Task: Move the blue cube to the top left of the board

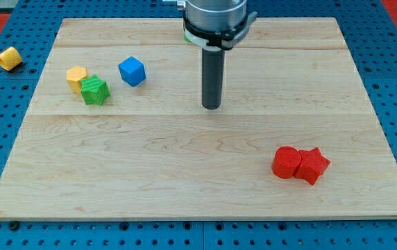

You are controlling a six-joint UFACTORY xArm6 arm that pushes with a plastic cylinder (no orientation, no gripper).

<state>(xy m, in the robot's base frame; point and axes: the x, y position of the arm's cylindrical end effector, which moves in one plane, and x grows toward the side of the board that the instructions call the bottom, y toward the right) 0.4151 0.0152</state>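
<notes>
the blue cube [132, 71] sits in the board's [184, 194] upper left part, but well short of the top left corner: it lies below the top edge and in from the left edge. my tip [212, 107] rests on the wood near the board's middle, toward the top edge, well apart from the cube. there are no jaws here to be open or shut, only the straight rod.

the relation that matters: the cube lies to the view's left of my tip and a little toward the view's top, while the corner it must reach lies further left and up from the cube. so my tip is on the far side from the goal, roughly in line behind the cube, which i judge a fair place to begin a push up and left.

just left of the cube, near but apart, a yellow block [76, 76] and a green block [95, 90] touch each other. a push straight left would likely run into them.
</notes>
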